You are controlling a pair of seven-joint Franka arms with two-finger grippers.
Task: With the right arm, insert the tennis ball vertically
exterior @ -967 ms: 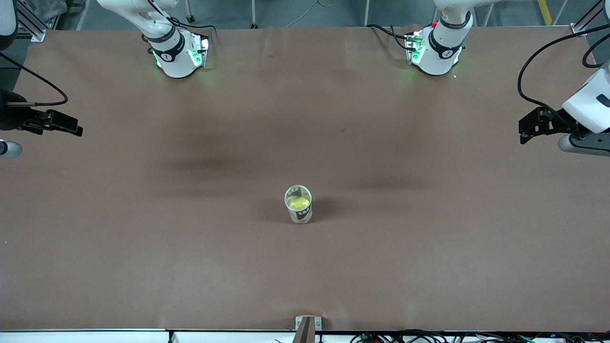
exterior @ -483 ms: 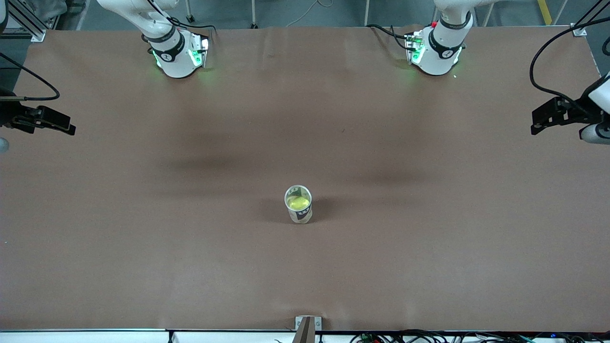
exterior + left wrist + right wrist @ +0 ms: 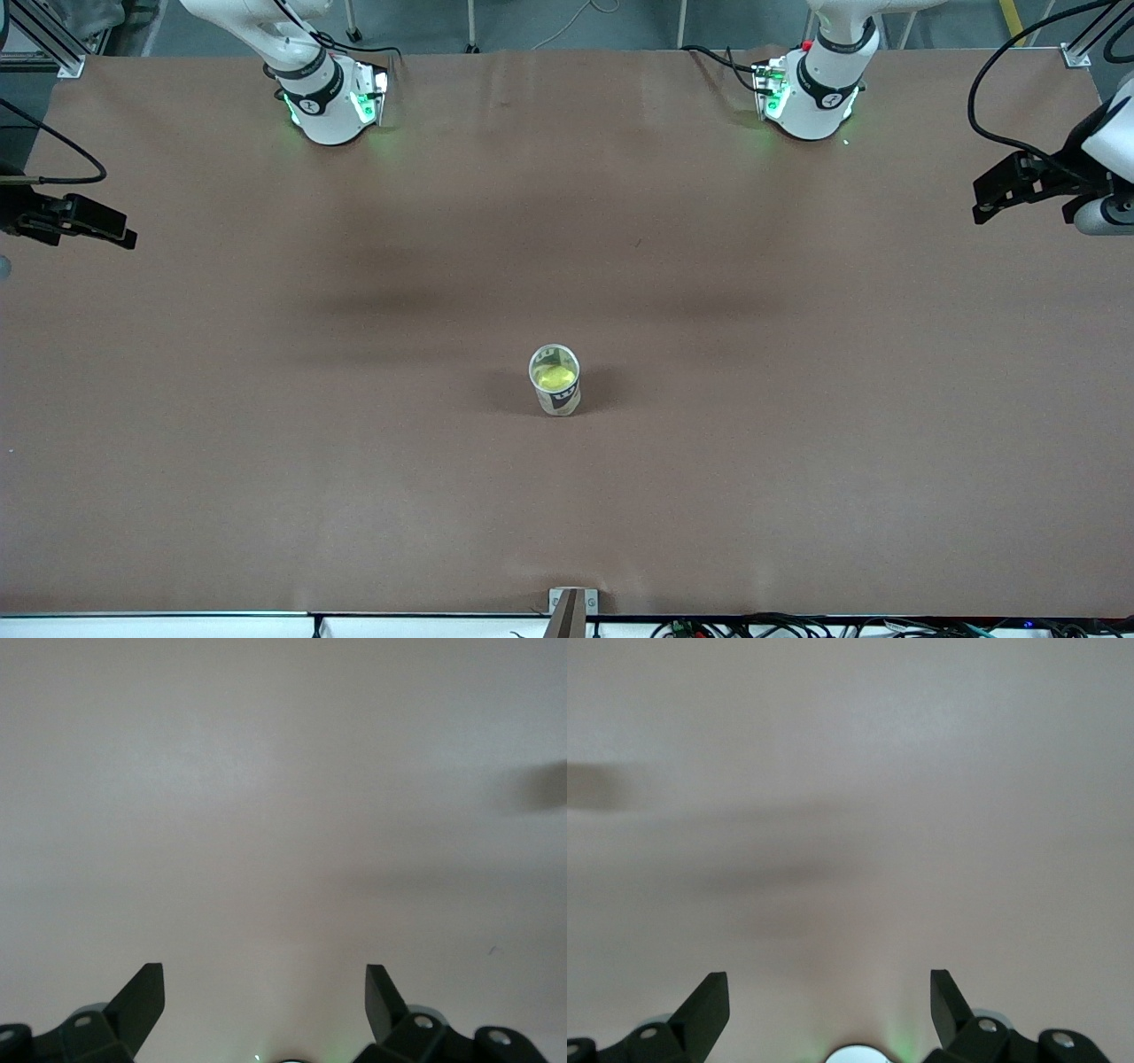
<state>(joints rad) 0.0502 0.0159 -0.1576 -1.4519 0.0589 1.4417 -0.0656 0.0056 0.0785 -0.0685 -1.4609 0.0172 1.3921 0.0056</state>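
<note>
Tennis ball (image 3: pixel 555 378) sits inside an upright paper cup (image 3: pixel 556 392), low of centre in the front view, yellow-green top showing through the round mouth. Cup's long axis is vertical, mouth up, base on the tabletop (image 3: pixel 354 461).

Surface: brown, matte covering, faint soft shadows across the middle band. Grey floor and frame legs along the top edge of the frame; cables and a small metal bracket (image 3: pixel 571 602) at the bottom edge.

My right pincer (image 3: pixel 84 221) hangs over the tabletop's edge at mid-left of the frame, fingers (image 3: pixel 700 1005) spread apart, nothing between them. My left pincer (image 3: pixel 1005 186) hangs at the upper right edge, likewise spread, empty.

Both bases (image 3: pixel 332 106) stand along the top. Bare tabletop surrounds the cup on every side; both pincers well apart from it.
</note>
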